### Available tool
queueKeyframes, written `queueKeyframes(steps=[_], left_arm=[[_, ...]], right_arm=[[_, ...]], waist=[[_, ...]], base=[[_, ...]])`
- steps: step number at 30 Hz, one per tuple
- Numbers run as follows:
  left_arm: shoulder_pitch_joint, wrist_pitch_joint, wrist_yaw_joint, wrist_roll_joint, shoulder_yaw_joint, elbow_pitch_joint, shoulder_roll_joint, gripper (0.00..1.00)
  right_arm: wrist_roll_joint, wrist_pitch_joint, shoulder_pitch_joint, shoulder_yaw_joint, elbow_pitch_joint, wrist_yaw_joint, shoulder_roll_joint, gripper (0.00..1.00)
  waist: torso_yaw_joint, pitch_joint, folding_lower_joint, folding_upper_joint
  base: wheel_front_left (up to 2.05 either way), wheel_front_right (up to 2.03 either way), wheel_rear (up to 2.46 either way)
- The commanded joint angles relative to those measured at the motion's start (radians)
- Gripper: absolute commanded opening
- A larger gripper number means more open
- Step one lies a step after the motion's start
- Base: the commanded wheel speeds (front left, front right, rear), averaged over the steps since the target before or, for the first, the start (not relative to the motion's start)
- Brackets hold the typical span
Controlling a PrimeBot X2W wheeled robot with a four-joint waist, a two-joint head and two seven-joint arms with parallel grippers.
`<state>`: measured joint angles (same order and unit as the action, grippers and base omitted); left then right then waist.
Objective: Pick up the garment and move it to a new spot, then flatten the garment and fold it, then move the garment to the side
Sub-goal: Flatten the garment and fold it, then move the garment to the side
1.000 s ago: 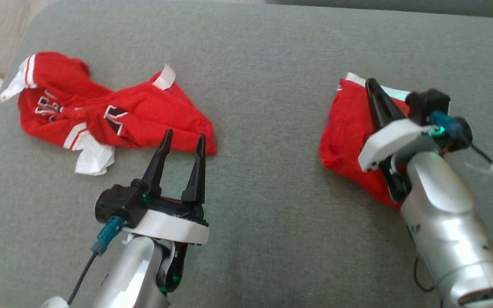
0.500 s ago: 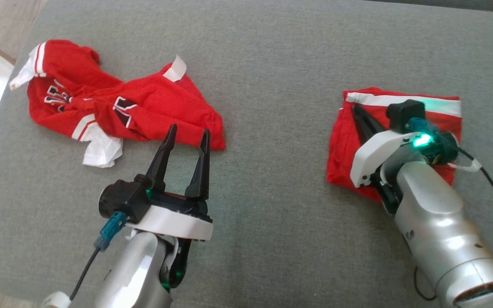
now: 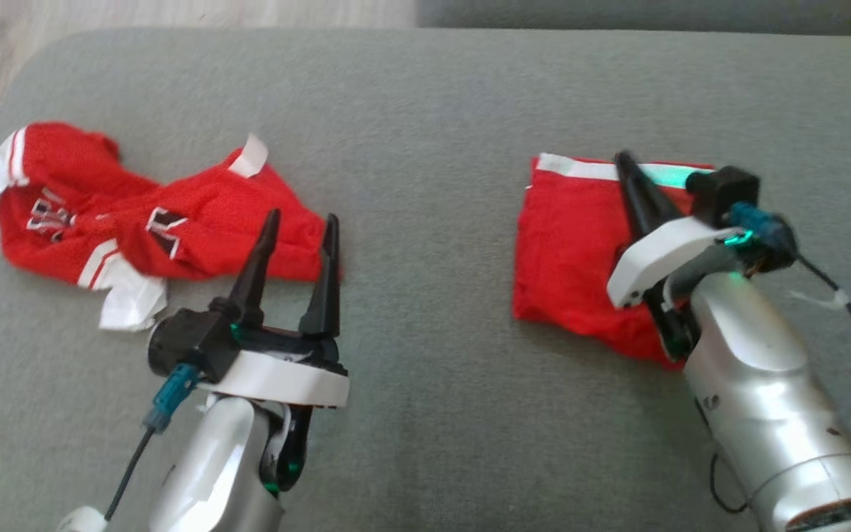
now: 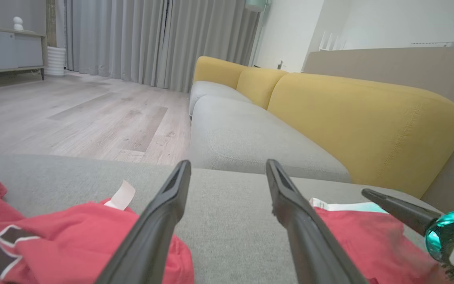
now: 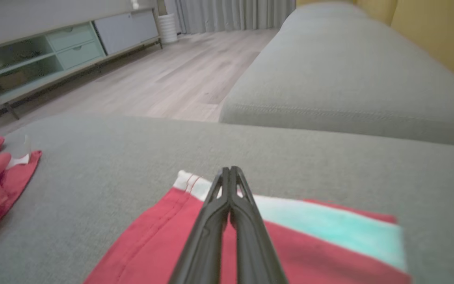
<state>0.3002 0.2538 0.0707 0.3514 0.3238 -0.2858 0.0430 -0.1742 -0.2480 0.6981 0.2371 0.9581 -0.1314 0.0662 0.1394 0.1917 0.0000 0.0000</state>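
Head view showed the right end effector [image 3: 623,159], pressed together, poised over the folded red garment [image 3: 566,244] on the right of the grey cushion [image 3: 425,111]. The left end effector [image 3: 302,218] stood spread, tips at the edge of a crumpled red jersey [image 3: 196,229].

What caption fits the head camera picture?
Shut right claw over folded red garment; open left claw near crumpled jersey.
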Motion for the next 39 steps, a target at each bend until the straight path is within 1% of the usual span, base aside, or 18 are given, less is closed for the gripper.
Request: queueKeyframes(steps=[1,8,13,18,22,23,24,25,39], left_arm=[[0.012,0.008,-0.002,-0.011,-0.039,0.037,0.007,1.0],[-0.016,0.008,0.002,-0.024,-0.072,0.038,0.007,1.0],[-0.04,0.008,0.006,-0.035,-0.094,0.039,0.007,1.0],[-0.064,0.008,0.011,-0.046,-0.116,0.039,0.007,1.0],[-0.078,0.008,0.019,-0.058,-0.14,0.036,0.007,1.0],[-0.081,0.008,0.021,-0.059,-0.144,0.035,0.007,1.0],[-0.085,0.008,0.023,-0.06,-0.147,0.035,0.007,1.0],[-0.088,0.008,0.025,-0.06,-0.151,0.035,0.007,1.0],[-0.105,0.008,0.027,-0.057,-0.156,0.033,0.007,1.0]], right_arm=[[0.02,-0.013,-0.008,-0.004,-0.061,0.001,-0.014,0.0],[0.124,-0.013,-0.147,-0.141,-0.269,0.001,-0.005,0.0],[0.168,-0.014,-0.258,-0.214,-0.4,0.001,-0.01,0.0],[0.171,-0.014,-0.369,-0.246,-0.501,0.001,-0.015,0.0],[0.134,-0.014,-0.439,-0.231,-0.559,0.001,-0.016,0.0],[0.131,-0.014,-0.453,-0.23,-0.572,0.001,-0.016,0.25],[0.128,-0.014,-0.465,-0.23,-0.582,0.001,-0.016,0.92],[0.12,-0.014,-0.475,-0.232,-0.591,0.001,-0.016,1.0],[0.109,-0.014,-0.495,-0.233,-0.612,0.001,-0.016,1.0]], waist=[[-0.026,-0.023,0.0,0.0],[-0.082,-0.07,0.0,0.0],[-0.117,-0.093,0.0,0.0],[-0.147,-0.11,0.0,0.0],[-0.162,-0.113,0.0,0.0],[-0.164,-0.115,0.0,0.0],[-0.166,-0.116,0.0,0.0],[-0.168,-0.117,0.0,0.0],[-0.167,-0.123,0.0,0.0]], base=[[0.0,0.0,0.0],[0.0,0.0,0.0],[0.0,0.0,0.0],[0.0,0.0,0.0],[0.0,0.0,0.0],[0.0,0.0,0.0],[0.0,0.0,0.0],[0.0,0.0,0.0],[0.0,0.0,0.0]])
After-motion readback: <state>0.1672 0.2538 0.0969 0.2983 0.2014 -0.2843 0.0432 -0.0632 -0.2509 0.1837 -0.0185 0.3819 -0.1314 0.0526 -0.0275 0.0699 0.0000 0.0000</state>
